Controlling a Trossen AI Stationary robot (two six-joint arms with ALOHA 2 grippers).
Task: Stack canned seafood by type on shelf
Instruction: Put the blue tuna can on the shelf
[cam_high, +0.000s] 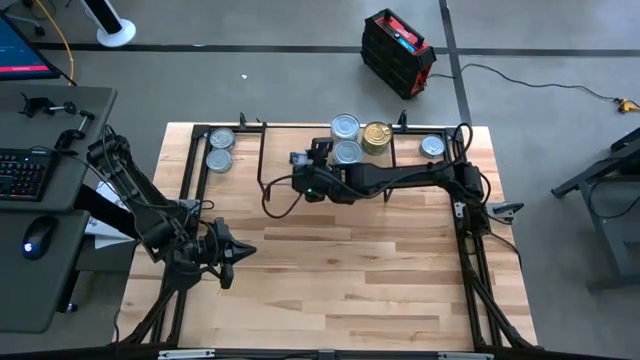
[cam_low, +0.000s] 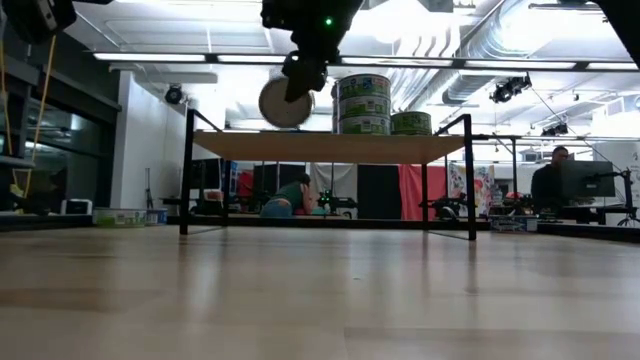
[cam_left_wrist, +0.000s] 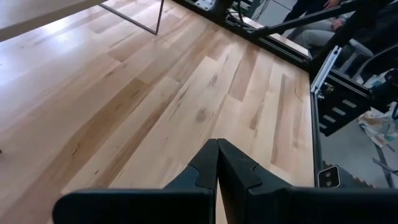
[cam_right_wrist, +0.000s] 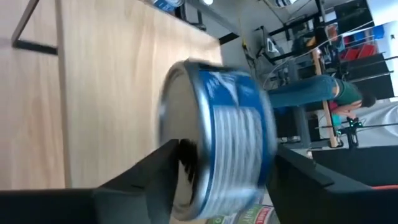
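Pale butcher-block tabletop (cam_high: 330, 280) in long glued strips, smooth and faintly glossy, black frame rails along its edges. Grey concrete floor around it, with a red-and-black case (cam_high: 398, 52) out past the table's far edge. Beyond the table in the low view, a bright workshop under strip lights, one person crouched low and another seated behind a monitor.

Right arm stretched flat across the shelf (cam_high: 290, 135), forearm nearly level, right pincer (cam_high: 300, 160) at its tip, just above the thin light-wood board on its black wire legs. In its mouth, one tin (cam_right_wrist: 217, 143) turned on edge, silver lid facing sideways, blue-and-white ribbed label around the wall. Seen from table height as a round disc (cam_low: 283, 102) hanging just under the pincer, over the board. Whether clamped on it or letting it go, impossible to tell: tin blurred.

Just beside the pincer, toward its own forearm: a stack of silver-lidded tins (cam_high: 346, 140) and a gold tin (cam_high: 377, 137) touching them. Farther along that forearm, a single tin (cam_high: 432, 146). Well apart on the pincer's other side, on the tabletop beyond the shelf's end, two more tins (cam_high: 220, 148).

Far from all this, over bare tabletop, left pincer (cam_high: 228, 255), arm folded low, fingers pressed together on nothing.
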